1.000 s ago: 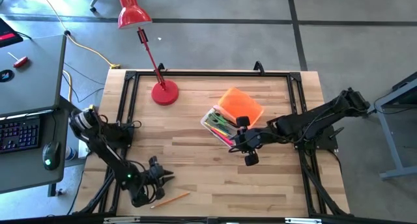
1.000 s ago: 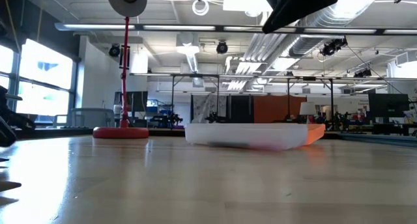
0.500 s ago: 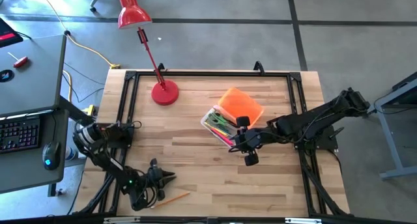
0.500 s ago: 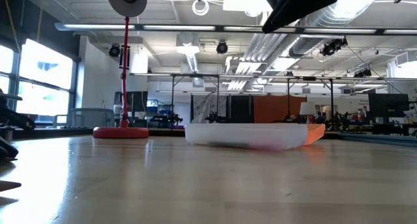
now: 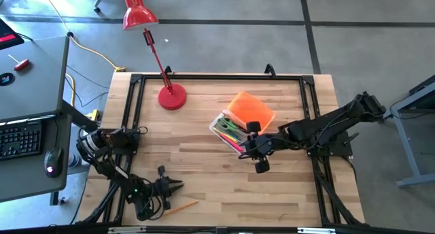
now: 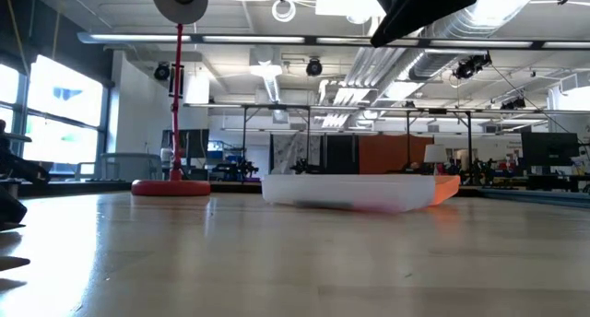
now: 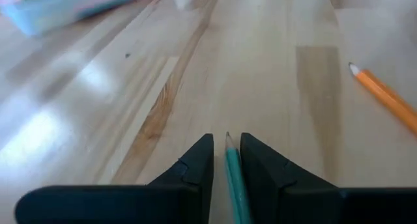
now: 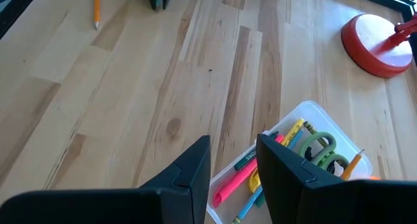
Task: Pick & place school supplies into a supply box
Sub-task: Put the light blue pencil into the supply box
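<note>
Left gripper [image 7: 227, 160], at the table's [image 5: 204, 173] front-left corner, is parted around 1 green pencil [image 7: 236, 182] lying along its fingers. Supply box [image 5: 230, 131] sits right of centre, directly under the unladen, parted right gripper [image 8: 233, 160].

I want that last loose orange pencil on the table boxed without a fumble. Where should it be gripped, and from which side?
Grip the orange pencil at mid-shaft, coming straight down from above with the jaws set across its length. It lies flat on bare table near the front edge, slim and apart from other things. The left gripper is nearest, but it is already parted around a green pencil.
</note>
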Available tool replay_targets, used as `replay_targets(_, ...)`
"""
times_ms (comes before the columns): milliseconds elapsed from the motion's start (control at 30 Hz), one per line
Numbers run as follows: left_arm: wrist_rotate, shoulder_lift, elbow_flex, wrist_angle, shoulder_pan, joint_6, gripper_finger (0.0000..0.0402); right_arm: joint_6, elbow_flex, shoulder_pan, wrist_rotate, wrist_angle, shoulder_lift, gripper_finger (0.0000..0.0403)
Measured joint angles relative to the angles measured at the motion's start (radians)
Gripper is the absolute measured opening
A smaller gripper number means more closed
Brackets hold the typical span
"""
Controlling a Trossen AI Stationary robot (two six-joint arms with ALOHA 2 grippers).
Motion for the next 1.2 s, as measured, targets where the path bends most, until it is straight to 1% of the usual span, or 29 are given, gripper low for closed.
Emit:
replay_targets(67,-0.003,0.000,0.000,0.004,0.000,0.025,0.0111,0.000,0.000,0.000,0.000,0.000,0.000,0.0103)
replay_targets(300,-0.019,0.002,0.003,0.004,0.003,0.029,0.0111,-0.007,0.000,0.000,0.000,0.000,0.000,0.0103)
replay_targets(467,0.032,0.000,0.003,0.000,0.013,0.026,0.0111,-0.008,0.000,0.000,0.000,0.000,0.000,0.0103)
replay_targets(533,0.026,0.002,0.003,0.000,0.013,0.000,0.0111,-0.008,0.000,0.000,-0.001,0.000,0.000,0.0103)
replay_targets(633,-0.018,0.005,0.003,0.002,0.011,-0.044,0.0111,-0.008,0.000,0.000,-0.002,0.000,0.000,0.0103)
replay_targets(1067,0.004,0.013,0.003,0.002,0.015,-0.052,0.0111,-0.008,0.000,0.000,-0.003,0.000,0.000,0.0103)
replay_targets(1200,-0.024,0.046,0.004,0.009,0.018,-0.120,0.0111,-0.008,0.000,0.000,-0.003,0.000,0.000,0.0103)
